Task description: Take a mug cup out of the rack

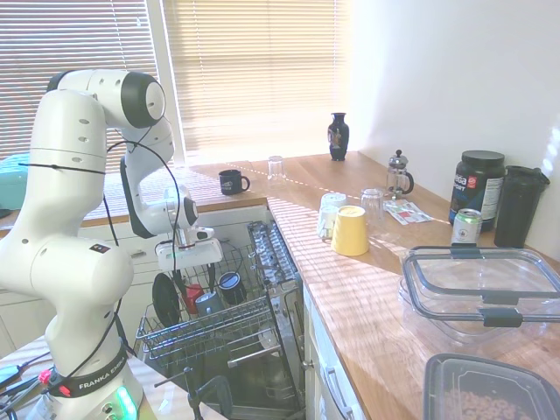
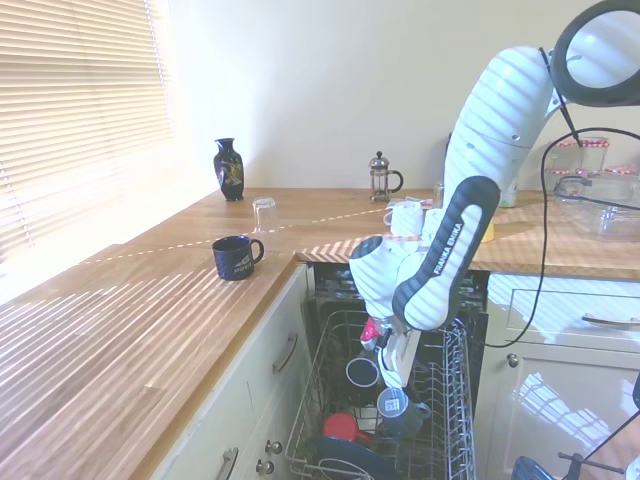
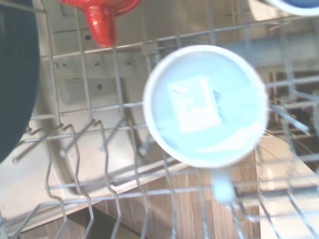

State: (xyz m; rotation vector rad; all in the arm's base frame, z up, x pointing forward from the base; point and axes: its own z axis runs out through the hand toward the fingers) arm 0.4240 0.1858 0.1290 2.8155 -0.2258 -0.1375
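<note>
The grey mug cup (image 2: 398,410) stands upside down in the wire rack (image 2: 456,400), a white sticker on its base. My gripper (image 2: 393,372) hangs just above it, open and holding nothing. In the first exterior view the mug cup (image 1: 207,303) sits between a red mug (image 1: 192,297) and a dark mug with a light-blue inside (image 1: 232,286), under the gripper (image 1: 186,278). The wrist view looks straight down on the mug cup's base (image 3: 204,104), with the red mug's handle (image 3: 101,25) nearby and rack wires (image 3: 89,134) all round.
A dark plate (image 1: 164,300) stands in the rack (image 1: 175,337) beside the mugs. The wooden counter (image 1: 376,297) holds a navy mug (image 1: 233,182), a yellow cup (image 1: 351,230), glasses, a vase (image 1: 339,136), a French press (image 1: 399,174) and plastic containers.
</note>
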